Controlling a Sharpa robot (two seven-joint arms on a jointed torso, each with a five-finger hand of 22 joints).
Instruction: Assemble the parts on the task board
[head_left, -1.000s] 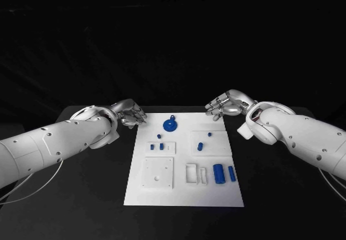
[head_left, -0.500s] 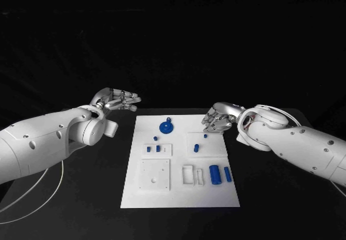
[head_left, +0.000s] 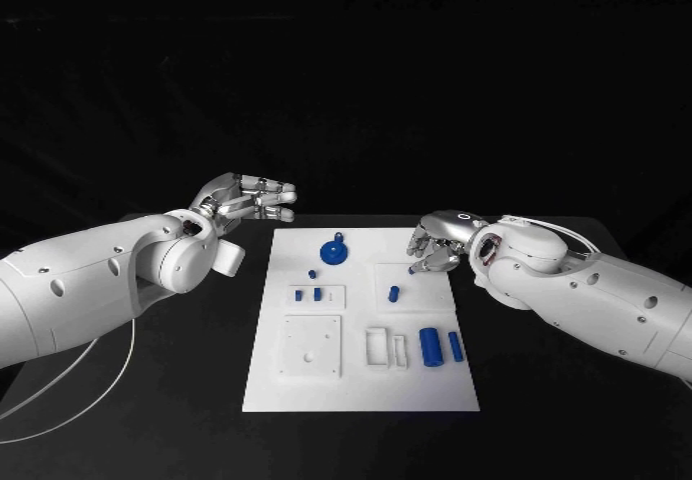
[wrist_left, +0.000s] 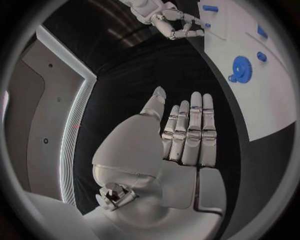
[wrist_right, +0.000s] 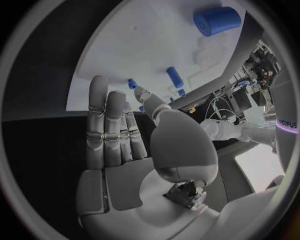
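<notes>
The white task board (head_left: 364, 385) lies in the middle of the black table. On it are a blue gear (head_left: 333, 252), small blue pegs (head_left: 313, 272), a short blue piece (head_left: 394, 294) and two blue cylinders (head_left: 433, 346) near the right edge. My left hand (head_left: 248, 200) hangs off the board's far left corner, fingers straight and holding nothing; the left wrist view shows its bare palm (wrist_left: 181, 142) with the gear (wrist_left: 240, 67) beyond. My right hand (head_left: 433, 246) hovers over the board's far right part, close to a small peg (head_left: 411, 268). Its fingers (wrist_right: 115, 130) are curled down with nothing in them.
A white square plate with holes (head_left: 313, 346) and a white slotted holder (head_left: 385, 347) sit on the board's near half. Black table (head_left: 173, 380) spreads out on both sides of the board. A pale cable (head_left: 101, 385) loops under my left arm.
My left hand has lifted up and away from the board's far left corner. My right hand has come down and inward over the board's far right part.
</notes>
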